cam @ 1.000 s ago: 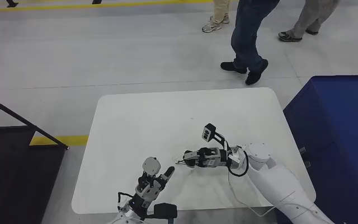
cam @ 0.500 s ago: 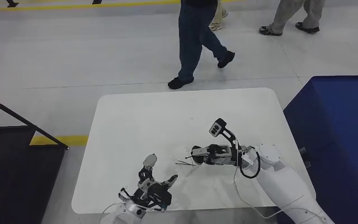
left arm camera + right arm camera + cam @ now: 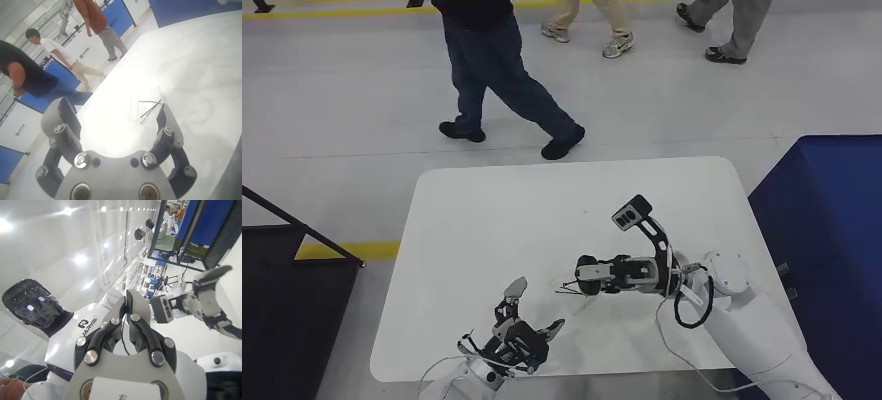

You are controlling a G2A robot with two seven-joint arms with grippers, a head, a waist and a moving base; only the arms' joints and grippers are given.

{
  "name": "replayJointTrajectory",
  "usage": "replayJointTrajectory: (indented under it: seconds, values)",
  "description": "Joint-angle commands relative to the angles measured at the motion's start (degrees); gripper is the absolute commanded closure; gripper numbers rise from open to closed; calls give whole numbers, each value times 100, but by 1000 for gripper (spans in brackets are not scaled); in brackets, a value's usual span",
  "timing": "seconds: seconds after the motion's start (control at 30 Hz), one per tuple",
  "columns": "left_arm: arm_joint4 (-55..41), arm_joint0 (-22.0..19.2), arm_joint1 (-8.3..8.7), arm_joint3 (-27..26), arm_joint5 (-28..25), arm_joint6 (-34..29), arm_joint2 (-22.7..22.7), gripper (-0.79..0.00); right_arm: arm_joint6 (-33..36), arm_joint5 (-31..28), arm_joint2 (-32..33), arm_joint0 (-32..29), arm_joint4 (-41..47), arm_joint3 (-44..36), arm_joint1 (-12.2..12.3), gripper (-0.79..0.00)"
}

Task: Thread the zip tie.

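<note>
Black zip tie [image 3: 123, 332] pinched in shut right pincer [image 3: 126, 298], now lifted and rolled near spare ties [image 3: 150, 109] on counter [image 3: 492, 220]; left pincer [image 3: 114, 103] turned, spread wide, empty. Ready for threading, seemingly.

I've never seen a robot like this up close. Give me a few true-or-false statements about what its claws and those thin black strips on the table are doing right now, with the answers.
1. The left claw is wide open and holds nothing. True.
2. The right claw is open as well. False: its fingers are shut, and a thin black zip tie runs out from between them.
3. Other zip ties lie on the white table. True.
4. The two claws touch each other. False: in the top view, bare table shows between them.
</note>
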Motion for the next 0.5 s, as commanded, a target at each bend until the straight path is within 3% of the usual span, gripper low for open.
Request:
replayJointTrajectory:
  seconds: [0.0, 0.2, 0.27, 0.47]
  values:
    - [0, 0, 0, 0, 1, 0, 0, -785, -141, 51, 49, 3, -20, -427, -4, 0]
    - [0, 0, 0, 0, 1, 0, 0, -785, -647, 71, -130, 135, -311, -1233, -70, 0]
    - [0, 0, 0, 0, 1, 0, 0, -785, -987, -10, -115, 155, -413, -1270, -91, 0]
    - [0, 0, 0, 0, 1, 0, 0, -785, -987, -10, -115, 155, -413, -1270, -91, 0]
